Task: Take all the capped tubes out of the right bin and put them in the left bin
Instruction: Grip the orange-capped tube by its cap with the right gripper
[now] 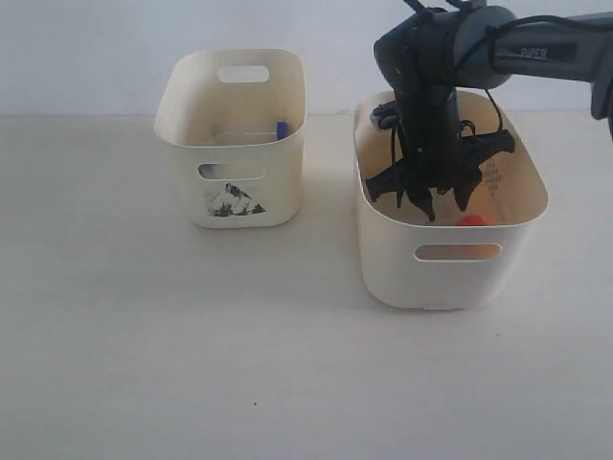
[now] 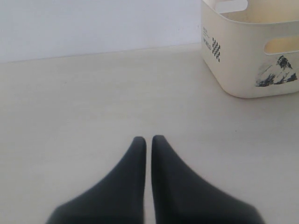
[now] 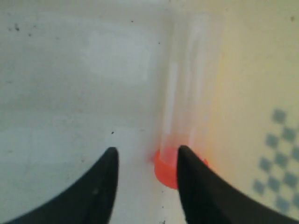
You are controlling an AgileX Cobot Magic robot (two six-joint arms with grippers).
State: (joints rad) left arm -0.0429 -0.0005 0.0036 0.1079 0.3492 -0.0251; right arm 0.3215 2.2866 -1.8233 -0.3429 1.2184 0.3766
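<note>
My right gripper (image 1: 444, 205) reaches down inside the right bin (image 1: 385, 261), the wide plain cream one. Its jaws are open (image 3: 147, 153) just above the bin floor. A clear capped tube (image 3: 188, 102) with an orange-red cap (image 3: 164, 169) lies along the bin wall, touching or just behind one fingertip (image 3: 184, 156), not between the two. That cap (image 1: 471, 221) shows by the near wall. The left bin (image 1: 278, 196), with a mountain sticker, holds a blue-capped tube (image 1: 281, 129). My left gripper (image 2: 148, 138) is shut and empty over the table, left of that bin (image 2: 233, 65).
The two bins stand side by side on a pale table (image 1: 192, 335) against a white wall. The right arm (image 1: 536, 48) comes in from the upper right. A checkered label (image 3: 275, 163) marks the right bin's inner wall near the tube.
</note>
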